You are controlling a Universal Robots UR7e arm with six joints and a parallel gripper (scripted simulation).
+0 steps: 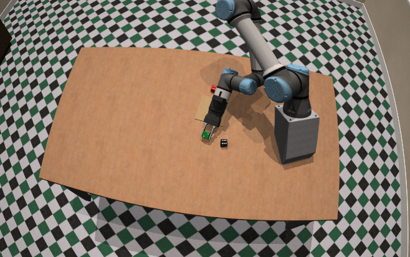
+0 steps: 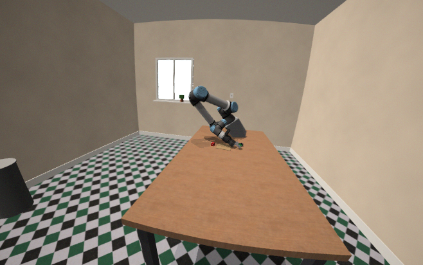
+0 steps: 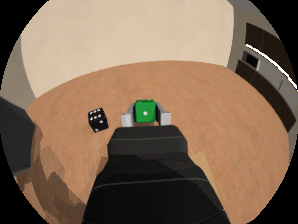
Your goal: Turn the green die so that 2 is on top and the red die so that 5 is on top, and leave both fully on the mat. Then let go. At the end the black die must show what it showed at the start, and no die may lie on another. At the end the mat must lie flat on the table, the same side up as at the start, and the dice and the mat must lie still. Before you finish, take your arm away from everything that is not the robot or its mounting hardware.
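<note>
Mat (image 1: 202, 107) (image 2: 223, 147) (image 3: 204, 162) partly hidden under arm; green die's (image 1: 205, 135) (image 2: 241, 145) (image 3: 145, 111) underside unseen.

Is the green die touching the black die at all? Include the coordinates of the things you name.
Apart. The top view shows table (image 1: 131, 125) (image 2: 241, 193) (image 3: 200, 105) surface between the green die (image 1: 205, 135) (image 2: 240, 145) (image 3: 145, 112) and the black die (image 1: 224, 143) (image 3: 98, 120); the wrist view shows a gap too.

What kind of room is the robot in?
It might be a kitchen or a workroom. The floor has checkered tiles, there's a window with a potted plant, and the robot arm is on a big wooden table.
</note>
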